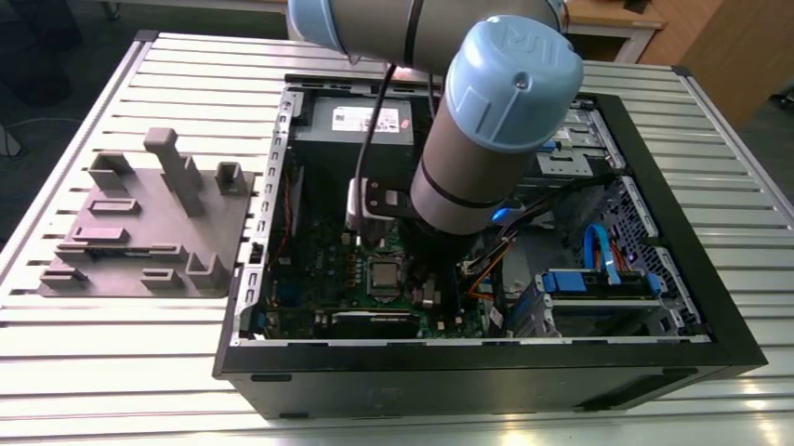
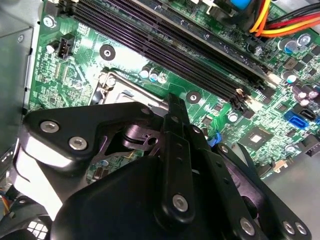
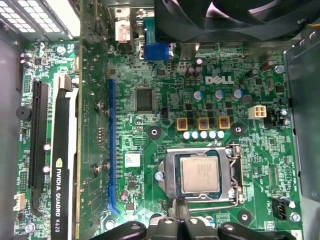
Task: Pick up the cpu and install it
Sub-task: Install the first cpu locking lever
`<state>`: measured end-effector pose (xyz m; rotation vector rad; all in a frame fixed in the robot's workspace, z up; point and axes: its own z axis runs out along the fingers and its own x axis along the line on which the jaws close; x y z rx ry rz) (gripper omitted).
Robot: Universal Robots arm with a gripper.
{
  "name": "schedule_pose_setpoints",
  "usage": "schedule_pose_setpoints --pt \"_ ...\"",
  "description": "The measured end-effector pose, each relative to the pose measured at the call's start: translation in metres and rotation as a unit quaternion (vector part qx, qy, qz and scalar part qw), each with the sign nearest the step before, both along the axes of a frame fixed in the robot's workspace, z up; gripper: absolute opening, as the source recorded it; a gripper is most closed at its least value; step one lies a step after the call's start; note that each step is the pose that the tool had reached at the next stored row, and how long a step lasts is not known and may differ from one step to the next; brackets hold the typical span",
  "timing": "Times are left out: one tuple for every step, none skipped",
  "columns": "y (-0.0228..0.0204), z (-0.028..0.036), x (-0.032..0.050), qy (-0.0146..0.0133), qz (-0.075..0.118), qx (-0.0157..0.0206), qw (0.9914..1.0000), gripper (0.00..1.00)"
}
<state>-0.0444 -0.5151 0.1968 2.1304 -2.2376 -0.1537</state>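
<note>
The cpu (image 3: pixel 200 174), a small silvery-grey square chip, lies flat inside the shiny metal socket frame (image 3: pixel 169 176) on the green motherboard (image 3: pixel 150 150). In the first wrist view my gripper (image 3: pixel 179 214) hovers just beside the socket's edge, its black fingers drawn together with nothing between them and apart from the chip. The second wrist view has the gripper (image 2: pixel 172 102) over the socket frame (image 2: pixel 122 82), its body hiding the chip. In the exterior view the arm (image 1: pixel 484 139) reaches down into the open computer case (image 1: pixel 471 367) next to the socket (image 1: pixel 382 277).
A grey moulded tray (image 1: pixel 149 232) sits on the slatted table at the exterior view's left. Inside the case are a grey box with a white label (image 1: pixel 360 119), a graphics card (image 3: pixel 62 165), memory slots (image 2: pixel 175 45), a black fan (image 3: pixel 225 20) and blue cables (image 1: pixel 596 251).
</note>
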Motion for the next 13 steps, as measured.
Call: schedule_pose_setpoints --pt "0.0 -0.0004 0.0 0.0 0.001 -0.0002 1.0 0.1" --pt "0.0 -0.0008 0.0 0.0 0.002 -0.0004 1.0 0.1" --pt "0.0 -0.0013 0.0 0.0 0.003 -0.0005 0.99999 0.1" --pt "0.0 -0.0018 0.0 0.0 0.004 -0.0005 0.99999 0.1" --pt "0.0 -0.0024 0.0 0.0 0.005 -0.0006 0.99999 0.1" --pt "0.0 -0.003 0.0001 0.0 0.006 -0.0007 0.99998 0.1" --pt "0.0 -0.0036 0.0 0.0 0.007 -0.0008 0.99997 0.1" --pt "-0.0001 -0.004 0.0 0.0 0.008 -0.001 0.99997 0.1" --pt "0.0 -0.0045 0.0 0.0 0.009 -0.0011 0.99996 0.1" --pt "0.0 -0.0049 0.0 0.0 0.009 -0.0011 0.99996 0.1" --pt "0.0 -0.005 0.0 0.0 0.01 -0.0012 0.99995 0.1" --pt "0.0 -0.0052 0.0 0.0 0.01 -0.0012 0.99995 0.1" --pt "0.0 -0.0055 0.0001 0.0 0.01 -0.0012 0.99995 0.1"
